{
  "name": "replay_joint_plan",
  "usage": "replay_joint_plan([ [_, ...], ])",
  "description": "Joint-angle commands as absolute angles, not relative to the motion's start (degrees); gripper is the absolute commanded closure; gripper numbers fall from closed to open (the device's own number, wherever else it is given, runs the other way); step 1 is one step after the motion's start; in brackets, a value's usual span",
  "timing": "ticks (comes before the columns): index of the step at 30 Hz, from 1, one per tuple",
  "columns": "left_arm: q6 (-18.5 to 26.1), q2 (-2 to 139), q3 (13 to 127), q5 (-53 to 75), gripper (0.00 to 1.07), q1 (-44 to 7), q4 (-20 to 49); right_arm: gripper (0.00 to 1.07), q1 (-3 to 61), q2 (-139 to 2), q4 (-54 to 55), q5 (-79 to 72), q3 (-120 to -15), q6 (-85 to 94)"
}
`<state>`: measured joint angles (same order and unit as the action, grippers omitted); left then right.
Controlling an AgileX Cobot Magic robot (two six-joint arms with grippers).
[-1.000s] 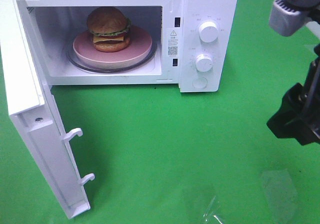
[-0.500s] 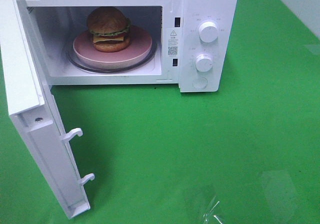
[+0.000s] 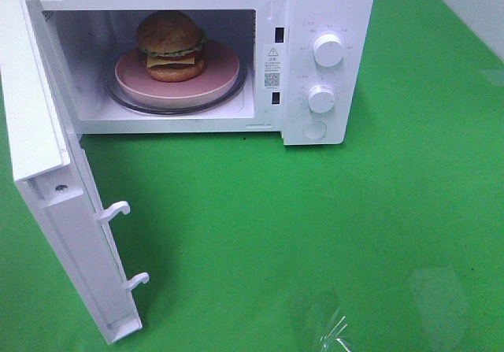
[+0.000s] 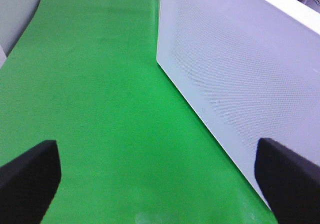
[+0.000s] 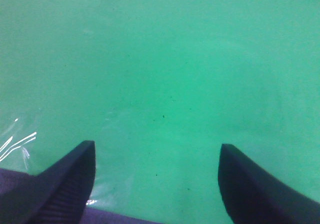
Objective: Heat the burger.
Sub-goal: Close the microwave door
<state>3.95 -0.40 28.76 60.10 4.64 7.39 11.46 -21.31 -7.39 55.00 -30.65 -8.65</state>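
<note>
Burger point(image 3: 171, 46) sits on its pink plate point(image 3: 216, 84) inside the microwave point(image 3: 331, 5), upper left of the overhead frame, with the door point(image 3: 75, 234) swung wide along the left edge. Both grippers are empty, the left spread wide and the right partly open. The left gripper point(image 4: 159, 176) faces the door's dotted outer panel, and the right gripper point(image 5: 157, 181) hangs over bare cloth. A hard shove on the door could skid the oven across the smooth green cloth point(image 3: 331, 210), or leave the latch hooks point(image 3: 118, 209) uncaught. Something clear, perhaps plastic film point(image 3: 335, 332), glints at lower right. A pale wall point(image 3: 472, 5) edges the upper right.
</note>
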Motion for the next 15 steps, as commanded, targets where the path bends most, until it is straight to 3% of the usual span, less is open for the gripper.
replay_joint_plan([
  [1,4.0,-1.5,28.5,59.6,0.09,4.4,7.6,0.40,8.8,-17.1,-7.0,55.2,-30.5,-9.2],
  [15,4.0,-1.5,28.5,59.6,0.09,4.4,7.6,0.40,6.1,-1.3,-6.8,57.7,-29.0,-8.9],
])
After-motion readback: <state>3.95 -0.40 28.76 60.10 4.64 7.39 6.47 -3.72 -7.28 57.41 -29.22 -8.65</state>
